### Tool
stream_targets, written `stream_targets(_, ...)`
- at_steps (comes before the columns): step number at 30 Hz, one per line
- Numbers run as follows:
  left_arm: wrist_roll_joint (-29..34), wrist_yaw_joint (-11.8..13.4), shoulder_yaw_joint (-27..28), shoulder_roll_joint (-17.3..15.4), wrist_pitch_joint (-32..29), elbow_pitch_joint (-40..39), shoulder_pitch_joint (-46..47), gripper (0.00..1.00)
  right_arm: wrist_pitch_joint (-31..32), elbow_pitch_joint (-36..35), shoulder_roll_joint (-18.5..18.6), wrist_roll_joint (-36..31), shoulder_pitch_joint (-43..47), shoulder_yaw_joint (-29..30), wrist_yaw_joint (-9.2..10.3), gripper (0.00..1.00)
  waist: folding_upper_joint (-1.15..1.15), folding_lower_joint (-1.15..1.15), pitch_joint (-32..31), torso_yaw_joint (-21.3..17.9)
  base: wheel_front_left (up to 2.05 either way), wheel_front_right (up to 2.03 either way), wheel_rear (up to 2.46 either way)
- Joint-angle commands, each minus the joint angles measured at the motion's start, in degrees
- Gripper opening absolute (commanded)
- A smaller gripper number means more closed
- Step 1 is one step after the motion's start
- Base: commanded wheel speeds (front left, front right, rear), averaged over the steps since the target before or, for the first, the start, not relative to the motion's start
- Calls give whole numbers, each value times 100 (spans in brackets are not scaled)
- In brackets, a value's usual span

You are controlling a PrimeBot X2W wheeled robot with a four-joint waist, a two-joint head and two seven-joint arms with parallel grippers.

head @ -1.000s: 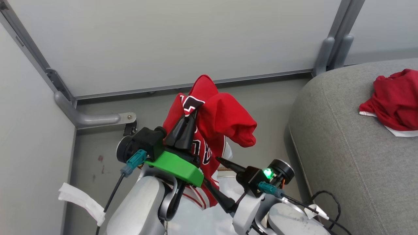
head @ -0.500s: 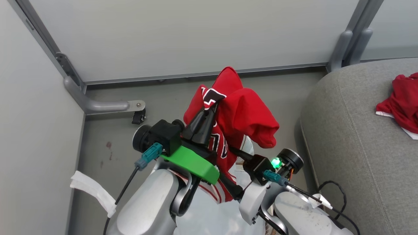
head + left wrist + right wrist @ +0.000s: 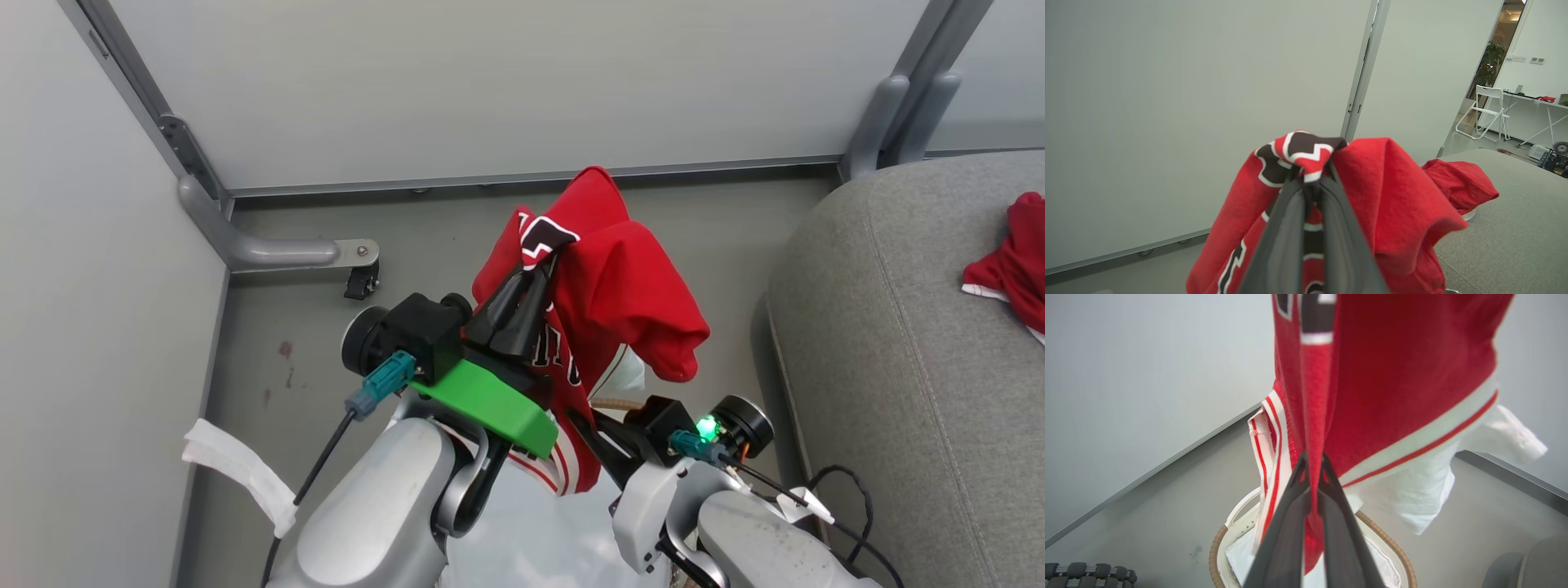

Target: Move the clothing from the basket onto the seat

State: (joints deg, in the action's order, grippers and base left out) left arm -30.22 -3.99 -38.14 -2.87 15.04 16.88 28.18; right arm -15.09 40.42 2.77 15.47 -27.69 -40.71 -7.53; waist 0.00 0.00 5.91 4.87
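Just above the basket, a lower fold of the jersey is clamped in the right gripper; higher, its lettered bunch is pinched in the left gripper. Such limp, light cloth is best taken by gathered folds; white sheeting, perhaps liner, hangs alongside.

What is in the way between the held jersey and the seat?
Nothing visible. The jersey hangs from the left pincer and right pincer above the basket; only floor separates it from the seat. A second jersey lies farther along the seat, away from its near edge.
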Motion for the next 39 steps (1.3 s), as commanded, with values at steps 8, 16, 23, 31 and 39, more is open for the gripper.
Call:
stream_targets(8,134,17,274,-9,21,45,-46,0,-7,-46,30,-53,264,310,8,0,0,0,53,-202,0,0,0)
stream_targets(16,195,40,578,-11,13,413,-194,100,-12,-1342,30,-297,582,1057,8,0,0,0,104,-528,0,0,0)
stream_targets(23,563,-74,1101,-86,14,622,-446,100,-13,-2452,26,-454,953,1712,8,0,0,0,109,-1107,0,0,0)
stream_targets(31,926,-214,1555,-92,13,708,-743,100,-13,-3136,23,-392,1149,2210,8,0,0,0,193,-2094,0,0,0)
stream_targets(39,1171,-307,1796,-75,12,686,-914,100,-13,-3477,23,-405,1166,2469,8,0,0,0,283,-3190,0,0,0)
